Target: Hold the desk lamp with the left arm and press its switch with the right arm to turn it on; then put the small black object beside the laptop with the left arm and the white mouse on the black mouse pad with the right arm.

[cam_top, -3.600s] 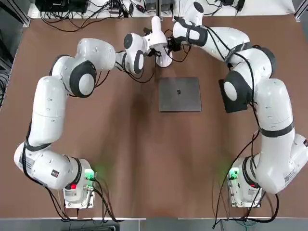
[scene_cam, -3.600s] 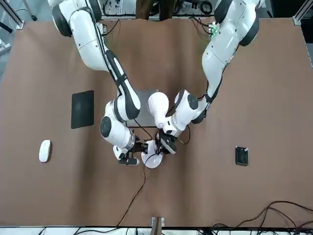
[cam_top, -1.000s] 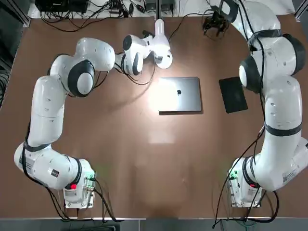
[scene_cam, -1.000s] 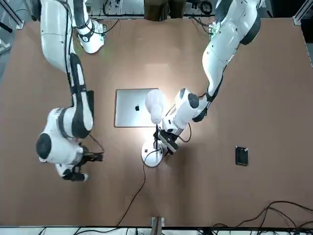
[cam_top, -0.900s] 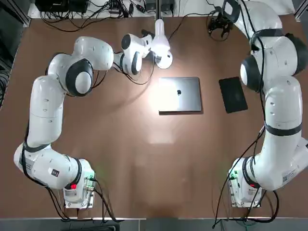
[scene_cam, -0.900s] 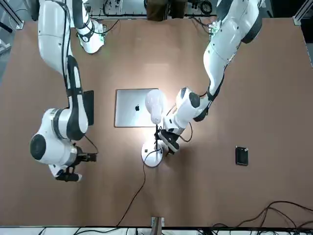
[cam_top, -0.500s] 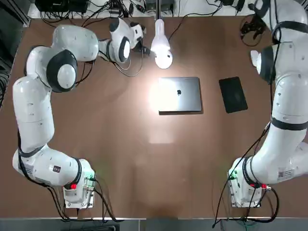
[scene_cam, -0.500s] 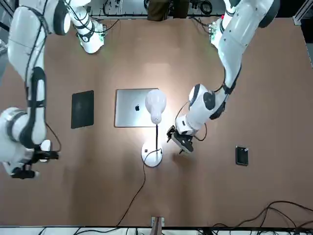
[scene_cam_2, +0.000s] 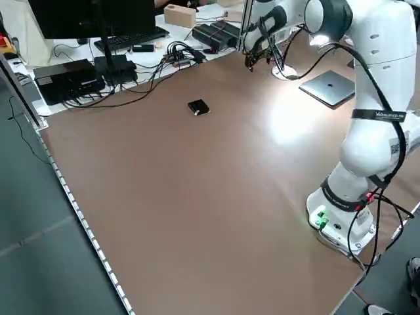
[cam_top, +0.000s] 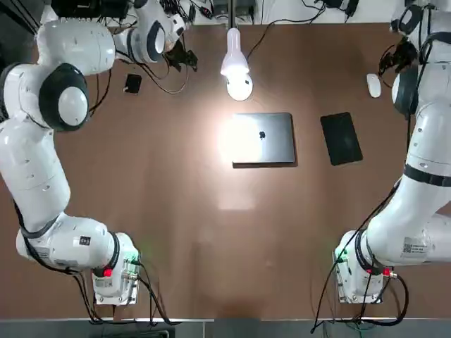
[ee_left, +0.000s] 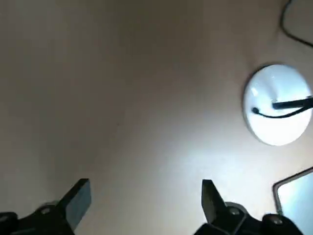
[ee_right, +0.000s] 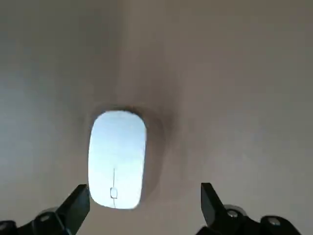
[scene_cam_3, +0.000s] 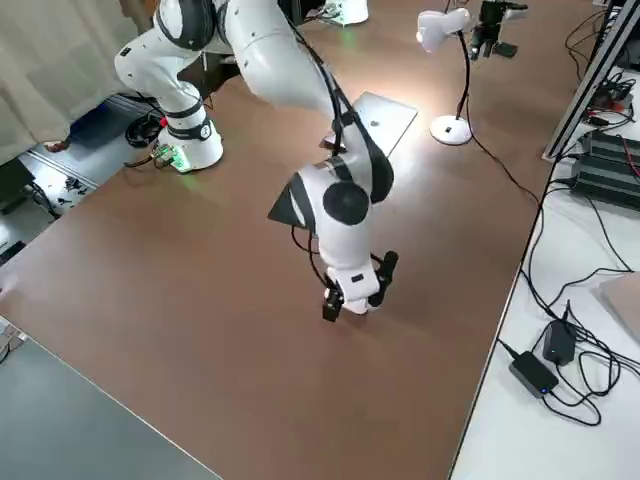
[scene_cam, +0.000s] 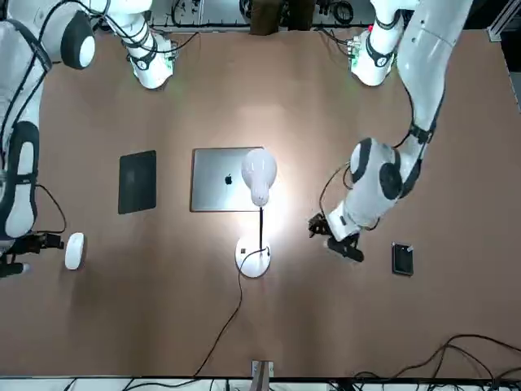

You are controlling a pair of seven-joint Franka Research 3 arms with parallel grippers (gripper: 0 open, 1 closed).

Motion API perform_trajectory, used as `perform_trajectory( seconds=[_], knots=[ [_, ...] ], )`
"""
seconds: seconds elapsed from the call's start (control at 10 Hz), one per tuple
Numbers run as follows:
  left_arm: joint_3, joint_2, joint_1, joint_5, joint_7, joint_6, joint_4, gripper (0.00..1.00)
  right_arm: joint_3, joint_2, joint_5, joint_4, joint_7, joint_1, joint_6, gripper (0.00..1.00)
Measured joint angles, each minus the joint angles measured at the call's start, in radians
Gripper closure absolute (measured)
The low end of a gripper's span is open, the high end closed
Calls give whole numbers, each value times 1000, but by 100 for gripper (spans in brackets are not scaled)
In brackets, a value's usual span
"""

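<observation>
The white desk lamp point(cam_top: 235, 60) with a round base and a thin black stem stands lit at the far middle of the brown table point(cam_top: 211, 232), its bulb-shaped head casting a bright patch on the surface around it. Just on the robot's side of the lamp lies the closed silver laptop point(cam_top: 263, 138), and to the robot's right of the laptop, a little apart from it, lies the flat black rectangular mouse pad point(cam_top: 341, 138).

The left gripper point(scene_cam: 332, 236) hangs over bare table to the robot's left of the lamp, between the lamp's base and the small black rectangular object point(scene_cam: 402, 259), touching neither. Its fingers point(ee_left: 78, 199) are spread wide with nothing between them; the left wrist view shows only brown tabletop in the gap, with the lamp's round base off to one side. The small black object lies flat farther to the robot's left of the lamp, near the table's far edge.

The right gripper point(ee_right: 142, 208) is well to the robot's right of the lamp, beyond the mouse pad, low beside the white oval mouse point(ee_right: 117, 159). Its fingers point(ee_right: 209, 200) are parted and empty, and the mouse lies on the bare table just beside one of them, apart from the pad.
</observation>
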Motion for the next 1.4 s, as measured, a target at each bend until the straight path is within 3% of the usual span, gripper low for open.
perform_trajectory(
  seconds=[0.2, 0.4, 0.7, 0.8, 0.9, 1.1, 1.4],
  knots=[
    [24, -28, 41, 29, -16, -146, 38, 0, 50, 6, 0, -82, -43, 11, 128, 0],
    [73, -34, 55, 33, -45, -181, 54, 0, 62, 7, 0, -98, -59, 12, 149, 0],
    [137, -33, 89, 84, -48, -191, 51, 0, 63, 5, 0, -98, -61, 13, 150, 16],
    [149, -32, 103, 136, -51, -192, 49, 0, 63, 5, 0, -98, -61, 16, 149, 31],
    [153, -31, 124, 181, -54, -193, 47, 0, 63, 4, 0, -98, -61, 20, 148, 37],
    [155, -14, 161, 228, -43, -179, 44, 0, 65, -3, 0, -97, -61, 46, 122, 37],
    [196, 67, 159, 236, 29, -66, 44, 0, 65, -66, 2, -94, -46, 112, 28, 37]
  ],
)
